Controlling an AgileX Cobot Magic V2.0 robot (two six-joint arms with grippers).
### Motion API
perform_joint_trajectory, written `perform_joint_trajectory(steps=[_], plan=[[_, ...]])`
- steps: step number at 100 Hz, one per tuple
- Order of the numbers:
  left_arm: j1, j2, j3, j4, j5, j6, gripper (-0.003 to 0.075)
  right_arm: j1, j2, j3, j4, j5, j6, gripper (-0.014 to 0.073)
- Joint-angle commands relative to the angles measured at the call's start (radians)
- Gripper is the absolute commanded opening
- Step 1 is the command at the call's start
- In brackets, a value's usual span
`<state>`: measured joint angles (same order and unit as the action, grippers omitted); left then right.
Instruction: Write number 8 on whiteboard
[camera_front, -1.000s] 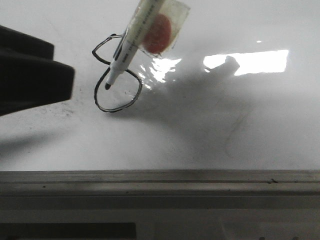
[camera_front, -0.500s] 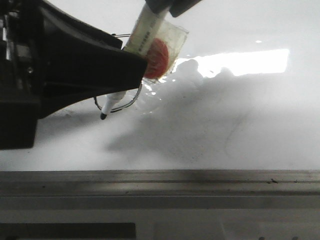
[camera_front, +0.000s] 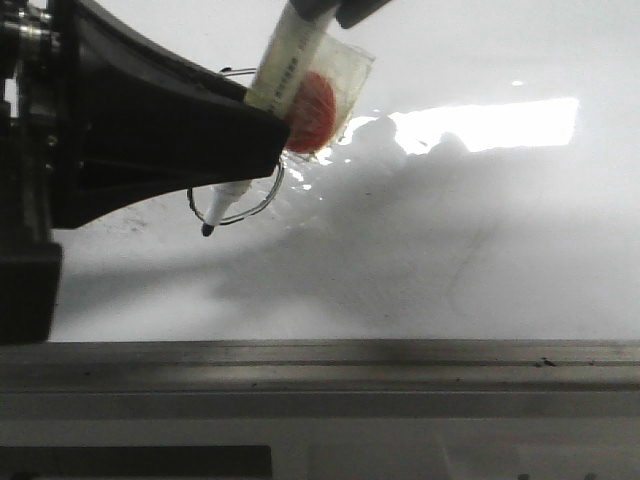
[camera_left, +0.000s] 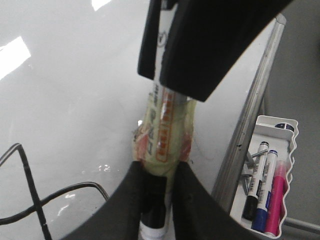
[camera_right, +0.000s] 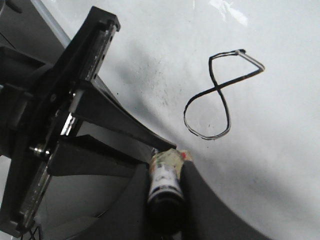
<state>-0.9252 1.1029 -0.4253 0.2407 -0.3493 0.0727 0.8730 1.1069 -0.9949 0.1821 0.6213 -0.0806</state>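
Now, note both pincers clamp one marker (camera_front: 262, 110): right pincer (camera_right: 165, 192) at its back end, left pincer (camera_left: 159, 175) near its tip. Number 8 (camera_right: 218, 95) lies finished on the whiteboard (camera_front: 480, 250), just behind that tilted tip.

Looks like an office or classroom-type robot test setup: big glossy whiteboard (camera_front: 480, 250) w/ grey metal edge rail (camera_front: 320, 365), ceiling-light glare on it, and a white plastic marker tray (camera_left: 280, 145) beside the rail holding black, blue & pink markers (camera_left: 267, 192).
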Motion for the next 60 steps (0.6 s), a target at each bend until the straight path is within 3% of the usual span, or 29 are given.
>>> perform_joint_trajectory(steps=[1,11,20,40,60], plan=[[-0.004,-0.008,-0.032,-0.033,-0.061,-0.018,-0.0020,0.002,-0.014,-0.025,0.007,-0.063,0.001,0.0050],[-0.004,-0.008,-0.032,-0.054,-0.056,-0.021,-0.0020,0.002,-0.014,-0.025,0.007,-0.100,0.001,0.0276],[-0.004,-0.015,-0.034,-0.145,-0.027,-0.021,-0.0020,0.002,-0.014,-0.025,0.003,-0.125,0.001,0.0393],[0.010,-0.078,-0.097,-0.423,0.267,-0.021,-0.0020,-0.008,-0.014,-0.025,-0.001,-0.120,0.001,0.0395],[0.086,-0.139,-0.113,-0.666,0.319,-0.021,-0.0021,-0.008,-0.014,-0.025,-0.001,-0.115,0.001,0.0395]])
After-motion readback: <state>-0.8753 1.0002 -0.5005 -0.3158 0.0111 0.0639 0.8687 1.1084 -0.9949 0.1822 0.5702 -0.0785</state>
